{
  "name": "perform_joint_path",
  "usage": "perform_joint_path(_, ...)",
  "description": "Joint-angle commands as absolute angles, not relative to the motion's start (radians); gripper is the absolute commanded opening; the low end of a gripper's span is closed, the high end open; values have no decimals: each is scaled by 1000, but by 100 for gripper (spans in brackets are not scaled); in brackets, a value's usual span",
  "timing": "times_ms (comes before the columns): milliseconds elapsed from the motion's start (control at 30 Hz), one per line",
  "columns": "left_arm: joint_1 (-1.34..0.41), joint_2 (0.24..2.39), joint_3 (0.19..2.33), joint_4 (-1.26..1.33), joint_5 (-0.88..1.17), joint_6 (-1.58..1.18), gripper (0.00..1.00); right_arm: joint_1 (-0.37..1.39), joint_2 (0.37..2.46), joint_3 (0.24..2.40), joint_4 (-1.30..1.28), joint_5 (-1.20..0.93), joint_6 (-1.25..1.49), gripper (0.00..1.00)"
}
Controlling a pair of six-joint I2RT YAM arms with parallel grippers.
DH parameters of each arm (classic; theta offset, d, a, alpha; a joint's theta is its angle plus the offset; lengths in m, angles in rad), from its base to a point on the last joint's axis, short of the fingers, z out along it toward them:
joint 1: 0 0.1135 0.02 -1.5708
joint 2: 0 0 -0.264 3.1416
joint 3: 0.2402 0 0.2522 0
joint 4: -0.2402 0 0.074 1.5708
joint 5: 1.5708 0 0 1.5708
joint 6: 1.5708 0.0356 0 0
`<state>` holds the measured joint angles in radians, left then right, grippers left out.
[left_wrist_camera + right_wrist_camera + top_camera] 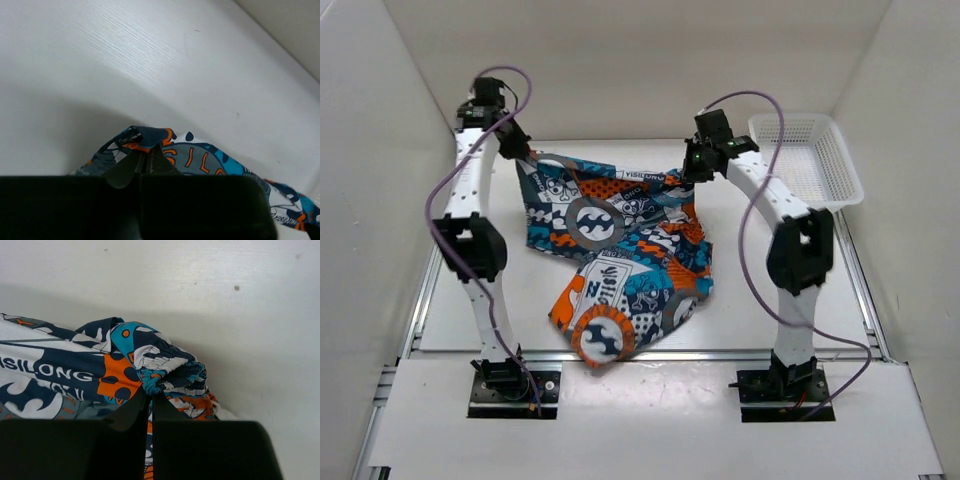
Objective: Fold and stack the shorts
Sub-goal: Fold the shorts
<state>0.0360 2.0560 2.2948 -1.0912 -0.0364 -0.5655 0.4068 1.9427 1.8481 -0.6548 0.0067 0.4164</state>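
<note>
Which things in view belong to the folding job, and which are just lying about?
In the job: the shorts; left gripper and right gripper, jaws shut on the shorts' far edge.
Lying about: white mesh basket, far right.

Shorts (pixel 615 250) sat mid-table (pixel 450 300), between the two arms. Far edge strung left to right between the grippers: left corner clamped in left gripper (pixel 523 152) at far left, right corner bunched and clamped in right gripper (pixel 690 170) at far right. Rest of the fabric trailed toward the near edge, its lowest part lying at the table's front edge between the two bases, nearer the left one. Basket (pixel 850 185) stood in the far right corner, right of the right gripper, apart from the shorts.
</note>
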Motion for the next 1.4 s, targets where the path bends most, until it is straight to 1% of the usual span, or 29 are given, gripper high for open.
perform_joint_path(0, 101, 2156, 2454, -1048, -206, -482, 10, 301, 2118, 2009, -687, 62, 325, 0)
perform_joint_path(67, 101, 2221, 2489, -1048, -173, -482, 10, 289, 2246, 2150, -687, 46, 325, 0)
perform_joint_path(200, 110, 2312, 2568, -1025, -150, -482, 10, 279, 2381, 2337, -718, -24, 305, 0)
perform_joint_path(333, 110, 2326, 2582, -1012, -118, -482, 10, 279, 2404, 2372, -718, -84, 305, 0)
perform_joint_path(400, 110, 2274, 2531, -1012, -100, -482, 10, 279, 2376, 2340, -727, -106, 314, 0)
perform_joint_path(433, 110, 2245, 2454, -1012, -100, -482, 10, 270, 2356, 2315, -727, -106, 314, 0)
perform_joint_path(533, 81, 2077, 2312, -1012, -100, -482, 10, 270, 2260, 2183, -718, -132, 325, 0)
perform_joint_path(567, 81, 1984, 2218, -1012, -100, -482, 10, 270, 2206, 2146, -718, -132, 334, 0)
perform_joint_path(633, 58, 1887, 2120, -1025, -100, -491, 10, 270, 2128, 2041, -718, -132, 344, 0)
perform_joint_path(667, 45, 1790, 2012, -1037, -81, -509, 10, 270, 2105, 2008, -718, -141, 353, 0)
perform_joint_path(733, 22, 1689, 1889, -1037, -45, -535, 10, 259, 2035, 1912, -718, -152, 353, 0)
perform_joint_path(767, 11, 1592, 1767, -1037, -44, -557, 10, 259, 2008, 1879, -718, -152, 353, 0)
perform_joint_path(833, -9, 1499, 1650, -1037, -22, -580, 10, 249, 1936, 1817, -718, -138, 353, 0)
perform_joint_path(867, -29, 1458, 1544, -1037, -6, -595, 10, 249, 1910, 1751, -718, -138, 353, 0)
perform_joint_path(900, -41, 1380, 1493, -1037, 12, -604, 10, 249, 1858, 1715, -718, -138, 353, 0)
perform_joint_path(967, -92, 1310, 1363, -1037, 21, -627, 10, 238, 1803, 1649, -718, -127, 362, 0)
perform_joint_path(1000, -113, 1254, 1324, -1037, 31, -659, 10, 229, 1751, 1582, -718, -115, 374, 0)
perform_joint_path(1100, -221, 1183, 1189, -1049, 49, -739, 10, 229, 1657, 1487, -739, -75, 385, 0)
perform_joint_path(1167, -280, 1132, 1138, -1049, 74, -781, 10, 218, 1612, 1384, -739, -19, 408, 0)
perform_joint_path(1200, -343, 1121, 1100, -1049, 84, -816, 10, 218, 1573, 1350, -748, -3, 417, 0)
perform_joint_path(1267, -405, 1098, 1069, -1049, 97, -845, 10, 218, 1531, 1255, -749, 21, 426, 0)
perform_joint_path(1300, -461, 1098, 1057, -1049, 97, -862, 10, 218, 1493, 1224, -749, 49, 426, 0)
perform_joint_path(1367, -515, 1098, 1016, -1049, 97, -899, 10, 218, 1459, 1169, -739, 67, 426, 0)
